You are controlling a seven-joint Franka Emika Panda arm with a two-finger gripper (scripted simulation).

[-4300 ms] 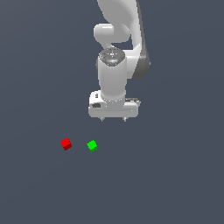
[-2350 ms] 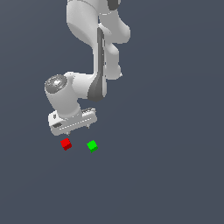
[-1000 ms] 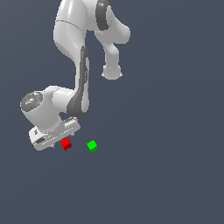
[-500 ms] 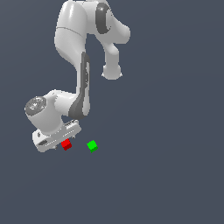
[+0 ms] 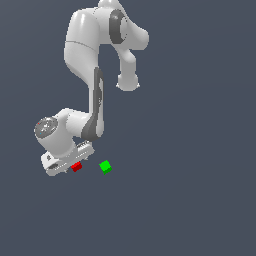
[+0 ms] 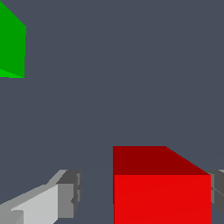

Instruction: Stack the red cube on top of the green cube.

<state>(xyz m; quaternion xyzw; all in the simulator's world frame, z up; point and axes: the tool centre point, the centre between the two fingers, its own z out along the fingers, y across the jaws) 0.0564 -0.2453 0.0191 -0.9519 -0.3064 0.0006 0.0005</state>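
Claw (image 6: 142, 192) is down low around the red cube (image 6: 161, 192) — open, one finger (image 6: 65, 199) clearly off it, the other right at its side. Green cube (image 5: 105, 167) sits near, on the exterior view's right — not touching.

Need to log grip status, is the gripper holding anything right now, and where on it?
Nothing held yet. The red cube sits between the open gripper fingers, a gap on one side.

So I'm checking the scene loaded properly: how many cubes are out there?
2. The red cube sits between the open jaws; the green cube stands apart, toward the exterior view's right. The arm could hide more.
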